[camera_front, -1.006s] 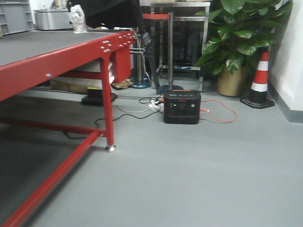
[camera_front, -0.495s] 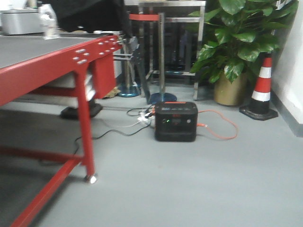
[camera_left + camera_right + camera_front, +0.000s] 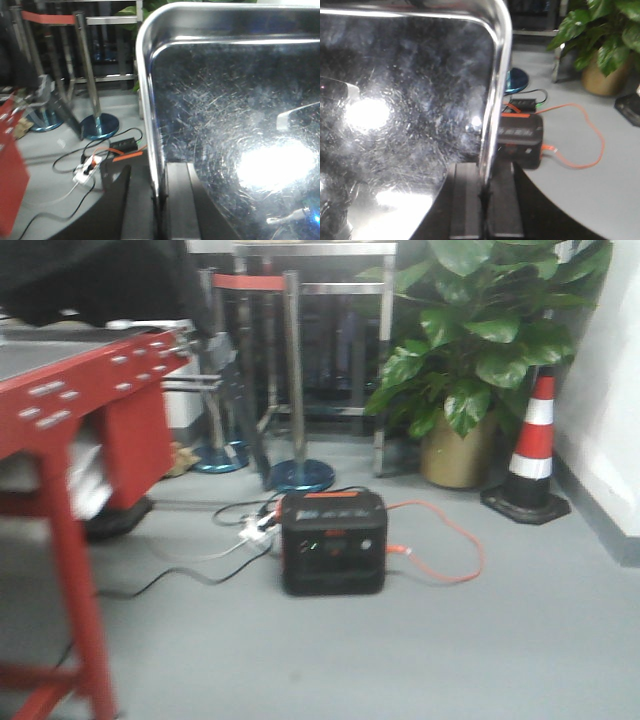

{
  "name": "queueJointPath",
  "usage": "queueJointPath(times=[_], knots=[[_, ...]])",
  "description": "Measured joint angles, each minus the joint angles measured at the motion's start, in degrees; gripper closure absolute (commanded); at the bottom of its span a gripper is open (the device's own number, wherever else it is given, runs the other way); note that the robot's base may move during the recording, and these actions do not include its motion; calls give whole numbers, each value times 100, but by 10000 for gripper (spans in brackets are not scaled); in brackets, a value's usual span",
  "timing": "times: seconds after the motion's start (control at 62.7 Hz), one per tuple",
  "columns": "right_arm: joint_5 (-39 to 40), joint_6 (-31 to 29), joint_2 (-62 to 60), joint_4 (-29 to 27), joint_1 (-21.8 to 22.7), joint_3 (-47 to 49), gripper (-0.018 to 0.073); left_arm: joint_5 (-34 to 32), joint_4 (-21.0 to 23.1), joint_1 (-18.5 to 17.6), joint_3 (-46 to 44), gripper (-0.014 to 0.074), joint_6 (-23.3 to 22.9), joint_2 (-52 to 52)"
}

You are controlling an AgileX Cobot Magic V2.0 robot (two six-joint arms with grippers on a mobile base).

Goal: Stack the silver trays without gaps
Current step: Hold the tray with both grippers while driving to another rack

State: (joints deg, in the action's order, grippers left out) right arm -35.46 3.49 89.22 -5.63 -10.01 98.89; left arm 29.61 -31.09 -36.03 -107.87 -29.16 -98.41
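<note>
Front view: no tray and no grippers in shot at all. The landmark is the black power station (image 3: 332, 543) sitting on the floor. Red table (image 3: 60, 400) is off to its left, stanchions (image 3: 293, 370) are behind it, and the plant (image 3: 480, 330) and traffic cone (image 3: 535, 440) are behind it to the right. An orange cable (image 3: 450, 560) loops off its right side.

Left wrist view: the silver tray (image 3: 225, 125) fills about the right half of the frame, held up above the floor. The power station is mostly hidden under it. The left gripper (image 3: 159, 200) is pinched onto the tray's thin left rim, one finger on each side of it.

Right wrist view: same deal mirrored. The right gripper (image 3: 484, 200) is clamped on the right rim, with the power station showing just past that edge and lower down.

Handling-wise I'd call it stiff, fairly light and slick, since it's polished, scratched steel. The flat out-turned rim is the obvious place to hold, and a thin pinch there could slip or let it tilt.

Both gripped rims run away from the robot, toward the power station. I can't tell which axis is the long one from these crops.
</note>
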Motion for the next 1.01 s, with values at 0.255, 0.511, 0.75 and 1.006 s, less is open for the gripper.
queueJointPath(times=[0.255, 0.511, 0.75, 1.006], knots=[[28, 0, 21, 0, 0, 0, 638, 0, 0, 9, 0, 615, 0, 0], [89, -10, 31, 0, -12, 0, 638, -1, 0, 23, 0, 615, 0, 0], [110, -10, 40, -12, -12, 0, 638, -1, -11, 37, 0, 615, 0, 0], [132, -10, 40, -23, -12, 0, 638, -1, -11, 37, 0, 615, 0, 0]])
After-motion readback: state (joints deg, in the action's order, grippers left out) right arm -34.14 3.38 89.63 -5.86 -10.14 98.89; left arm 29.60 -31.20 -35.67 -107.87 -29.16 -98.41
